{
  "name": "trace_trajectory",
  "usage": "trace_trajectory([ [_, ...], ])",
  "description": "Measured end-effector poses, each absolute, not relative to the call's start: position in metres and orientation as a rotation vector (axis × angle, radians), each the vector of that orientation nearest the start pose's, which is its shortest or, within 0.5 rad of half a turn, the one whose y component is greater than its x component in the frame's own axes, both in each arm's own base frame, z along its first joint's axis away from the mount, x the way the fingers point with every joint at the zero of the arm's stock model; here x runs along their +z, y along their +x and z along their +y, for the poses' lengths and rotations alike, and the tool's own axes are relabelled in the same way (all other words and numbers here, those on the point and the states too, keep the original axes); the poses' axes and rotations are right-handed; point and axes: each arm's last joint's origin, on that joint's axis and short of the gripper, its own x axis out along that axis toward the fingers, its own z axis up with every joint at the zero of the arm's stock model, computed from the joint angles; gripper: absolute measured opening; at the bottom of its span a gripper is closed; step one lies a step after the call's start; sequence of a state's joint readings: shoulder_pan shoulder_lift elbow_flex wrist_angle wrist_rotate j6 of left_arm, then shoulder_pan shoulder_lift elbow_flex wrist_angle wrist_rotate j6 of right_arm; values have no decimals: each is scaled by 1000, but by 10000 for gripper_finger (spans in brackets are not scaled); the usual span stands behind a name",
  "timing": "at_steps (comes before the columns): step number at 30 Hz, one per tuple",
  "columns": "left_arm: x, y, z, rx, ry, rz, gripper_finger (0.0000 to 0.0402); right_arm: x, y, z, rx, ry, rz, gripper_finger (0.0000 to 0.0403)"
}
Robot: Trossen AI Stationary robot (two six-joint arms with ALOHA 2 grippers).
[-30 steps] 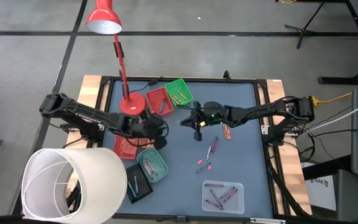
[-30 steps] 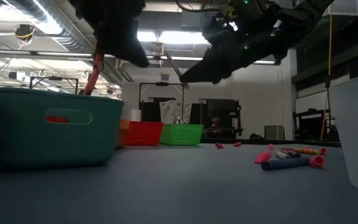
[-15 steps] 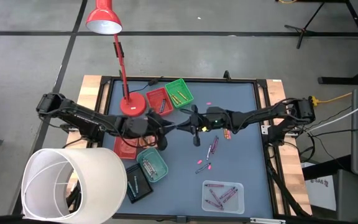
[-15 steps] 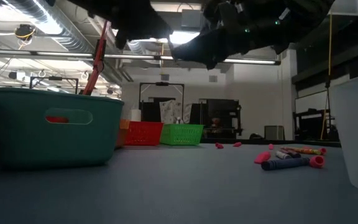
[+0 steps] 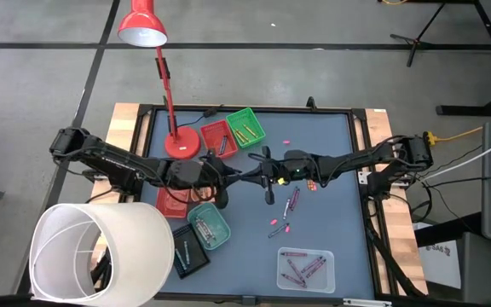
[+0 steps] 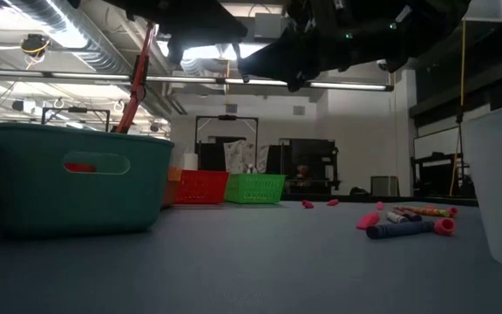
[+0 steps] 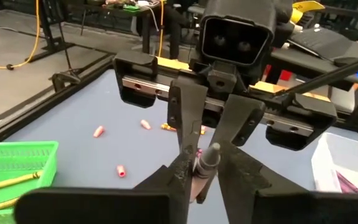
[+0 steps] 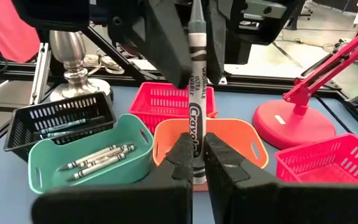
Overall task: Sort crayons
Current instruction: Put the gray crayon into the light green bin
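Observation:
A grey crayon (image 8: pixel 195 81) hangs in mid-air over the table's middle. My right gripper (image 8: pixel 194 152) is shut on it and my left gripper (image 7: pixel 205 163) faces it; the two meet nose to nose (image 5: pixel 247 173). The left fingers (image 8: pixel 169 46) stand open, close on either side of the crayon's pointed end. Loose crayons (image 5: pixel 290 202) and pink bits (image 5: pixel 277 227) lie on the blue mat to the right. Grey crayons lie in the teal tray (image 8: pixel 95 158), yellow ones in the green tray (image 5: pixel 245 126), purple ones in the clear tray (image 5: pixel 305 267). My right gripper pinches the grey crayon between its two fingers at the wrapped blunt half (image 8: pixel 195 138). The fingers point about level toward the table's left, and the crayon runs on along them. It is lifted clear of the table. My left gripper: I cannot tell whether its fingers touch the pointed end (image 8: pixel 195 25).
A red lamp stands on its base (image 5: pixel 180 143) at the far left. A big white cylinder (image 5: pixel 101 251) fills the near left corner. Red (image 5: pixel 218 136), orange (image 8: pixel 241 140) and black (image 5: pixel 187 253) trays stand under and around my left arm.
My right gripper has carried the grey crayon toward the table's left, up to my left gripper. My left gripper has tipped up from pointing steeply down to about level and now faces the right one.

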State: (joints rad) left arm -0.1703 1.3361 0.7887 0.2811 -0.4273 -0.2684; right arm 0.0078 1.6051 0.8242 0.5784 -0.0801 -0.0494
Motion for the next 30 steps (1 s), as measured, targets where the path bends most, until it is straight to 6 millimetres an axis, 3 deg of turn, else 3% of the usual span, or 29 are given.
trace_trajectory([
  [7, 259, 288, -37, 295, -182, 223, 8, 217, 340, 5, 96, -39, 206, 17],
  [11, 259, 288, -37, 289, -183, 224, 13, 217, 340, 5, 118, -37, 210, 20],
  [15, 257, 287, -37, 289, -182, 240, 16, 215, 339, 6, 120, -36, 237, 54],
  [22, 250, 286, -41, 200, -261, 326, 17, 201, 335, 6, 130, 20, 386, 128],
  [30, 234, 275, -63, 12, -468, 551, 17, 178, 321, 6, 151, 47, 665, 144],
])
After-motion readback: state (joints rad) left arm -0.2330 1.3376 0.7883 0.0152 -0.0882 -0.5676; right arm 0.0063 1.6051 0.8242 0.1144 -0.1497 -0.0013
